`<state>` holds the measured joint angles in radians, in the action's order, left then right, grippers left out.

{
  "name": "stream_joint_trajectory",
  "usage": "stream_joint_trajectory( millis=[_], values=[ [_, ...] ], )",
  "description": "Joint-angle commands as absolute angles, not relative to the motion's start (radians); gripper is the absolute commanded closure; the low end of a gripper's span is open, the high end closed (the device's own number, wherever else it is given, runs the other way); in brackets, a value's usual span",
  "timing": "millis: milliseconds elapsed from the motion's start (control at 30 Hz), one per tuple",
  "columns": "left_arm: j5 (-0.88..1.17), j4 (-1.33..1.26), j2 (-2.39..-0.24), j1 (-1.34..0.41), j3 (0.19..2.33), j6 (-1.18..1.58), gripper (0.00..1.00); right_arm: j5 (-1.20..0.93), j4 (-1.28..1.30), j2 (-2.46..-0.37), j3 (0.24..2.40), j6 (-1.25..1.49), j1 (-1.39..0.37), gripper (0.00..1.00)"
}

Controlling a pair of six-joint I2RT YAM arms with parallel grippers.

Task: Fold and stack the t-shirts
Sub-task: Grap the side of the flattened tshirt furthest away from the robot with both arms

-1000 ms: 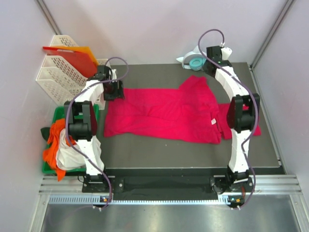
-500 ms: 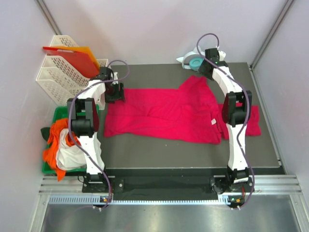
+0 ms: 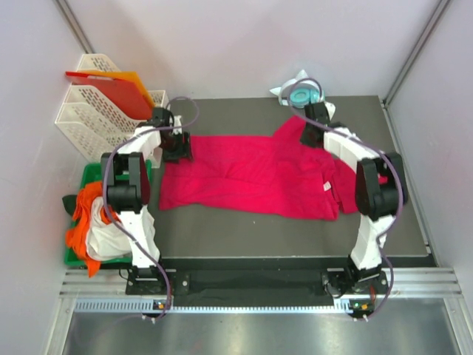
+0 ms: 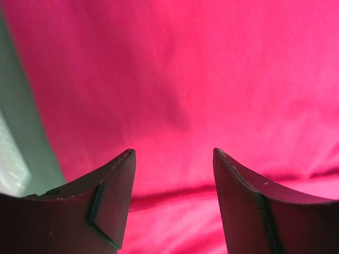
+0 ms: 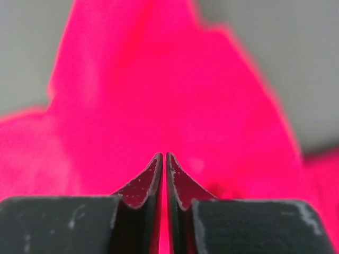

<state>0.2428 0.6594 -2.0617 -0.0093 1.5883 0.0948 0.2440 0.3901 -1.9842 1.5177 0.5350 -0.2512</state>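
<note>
The shirt is soft and limp; I would pinch its corners. Left claw gapes, empty; right claw is closed, hold unclear.

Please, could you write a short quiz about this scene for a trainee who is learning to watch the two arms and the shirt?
1. True or false: the left gripper stands open over the t-shirt.
2. What fills the green bin? A) crumpled clothes B) plates C) bottles
3. Fill in: the ___ gripper is shut above the t-shirt.
Key: 1 true; 2 A; 3 right gripper.
</note>
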Motion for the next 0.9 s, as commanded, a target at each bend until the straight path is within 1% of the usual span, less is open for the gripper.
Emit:
stream_joint_trajectory(
  millis=[0,67,233,367,567,733,867],
  values=[
    [0.347,0.618,-1.876,-0.011,1.494,0.055,0.35,0.264,0.212,-1.749,1.295,0.59,-0.31,0.95],
    [0.38,0.623,-1.839,-0.012,1.465,0.04,0.35,0.282,0.209,-1.704,1.255,0.609,-0.347,0.95],
    [0.454,0.721,-1.787,-0.021,1.437,-0.023,0.35,0.311,0.241,-1.684,1.169,0.663,-0.455,0.96],
    [0.434,0.736,-1.76,-0.034,1.343,-0.063,0.36,0.333,0.244,-1.677,1.091,0.719,-0.511,0.97],
    [0.403,0.778,-1.764,-0.038,1.266,-0.103,0.37,0.362,0.262,-1.693,0.994,0.796,-0.548,0.98],
    [0.393,0.802,-1.782,-0.037,1.244,-0.127,0.38,0.391,0.276,-1.71,0.989,0.811,-0.548,0.98],
    [0.367,0.828,-1.816,-0.038,1.243,-0.126,0.39,0.411,0.319,-1.764,1.041,0.816,-0.546,0.98]
  ],
)
